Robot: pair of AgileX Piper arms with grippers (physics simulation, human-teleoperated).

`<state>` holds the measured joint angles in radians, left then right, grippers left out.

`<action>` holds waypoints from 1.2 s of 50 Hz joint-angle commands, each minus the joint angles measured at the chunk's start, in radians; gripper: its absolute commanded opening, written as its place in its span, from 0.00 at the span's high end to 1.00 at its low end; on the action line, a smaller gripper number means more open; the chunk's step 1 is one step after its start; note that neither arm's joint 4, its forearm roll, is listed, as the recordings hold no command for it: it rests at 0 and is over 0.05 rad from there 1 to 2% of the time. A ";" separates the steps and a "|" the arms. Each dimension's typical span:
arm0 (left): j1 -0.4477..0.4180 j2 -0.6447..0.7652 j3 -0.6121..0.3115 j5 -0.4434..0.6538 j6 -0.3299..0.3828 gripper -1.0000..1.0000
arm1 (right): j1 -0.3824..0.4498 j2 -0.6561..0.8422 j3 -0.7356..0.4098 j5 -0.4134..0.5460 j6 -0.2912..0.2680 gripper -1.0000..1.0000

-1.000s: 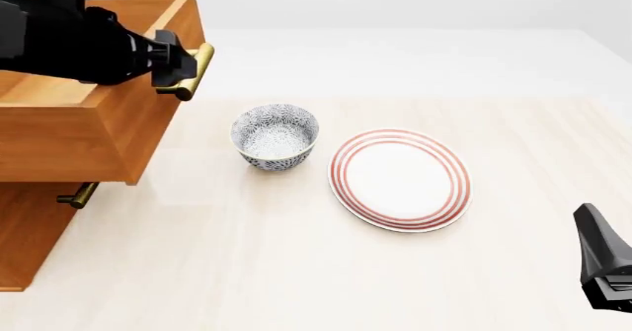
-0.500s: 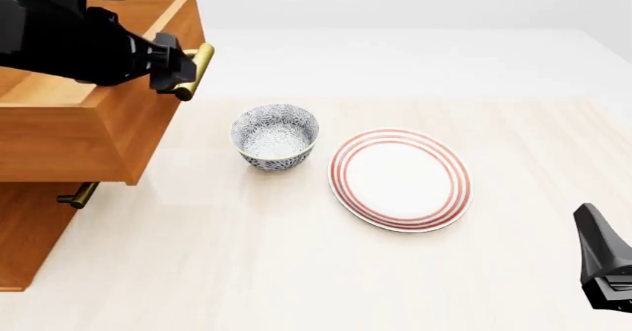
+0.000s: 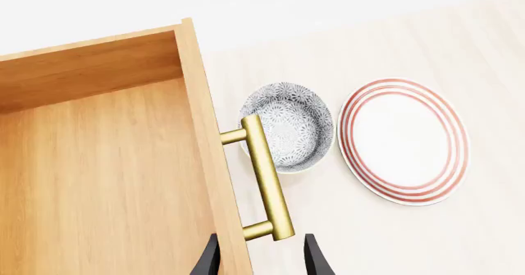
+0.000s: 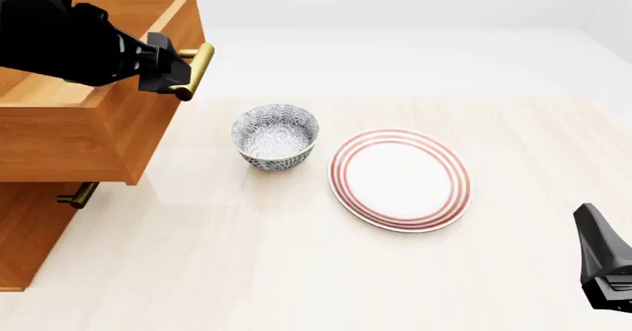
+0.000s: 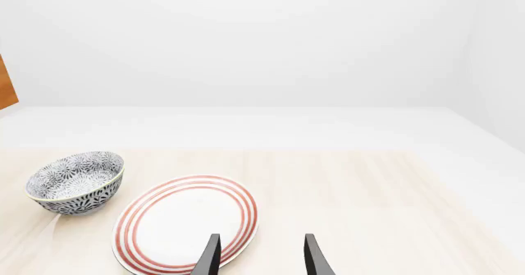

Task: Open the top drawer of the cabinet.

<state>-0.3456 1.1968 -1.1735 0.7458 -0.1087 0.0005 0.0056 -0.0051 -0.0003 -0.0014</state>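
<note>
Your left hand (image 4: 170, 68) hides part of the pulled-out top drawer's (image 4: 89, 135) handle (image 3: 267, 178), fingers spread apart; right hand (image 5: 259, 258) (mostly cropped) released to the right of the plate (image 5: 185, 223).

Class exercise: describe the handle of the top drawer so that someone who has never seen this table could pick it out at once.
Start at the large orange-brown cabinet on the table's left side. Its top drawer stands pulled out, an open box. On that drawer's front, by the left gripper, sits the brass bar handle; the other visible handle is lower, under the drawer.
</note>
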 commanded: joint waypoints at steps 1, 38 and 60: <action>-0.015 -0.033 -0.016 0.027 0.038 0.00 | 0.000 -0.001 0.001 0.000 0.000 0.00; 0.009 -0.102 -0.041 0.105 0.091 0.00 | 0.000 -0.001 0.001 0.000 0.000 0.00; 0.013 -0.182 -0.033 0.112 0.139 0.00 | 0.000 -0.001 0.001 0.000 0.000 0.00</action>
<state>-0.3367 1.0505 -1.2221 0.8631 0.0163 0.0005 0.0056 -0.0051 -0.0003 -0.0013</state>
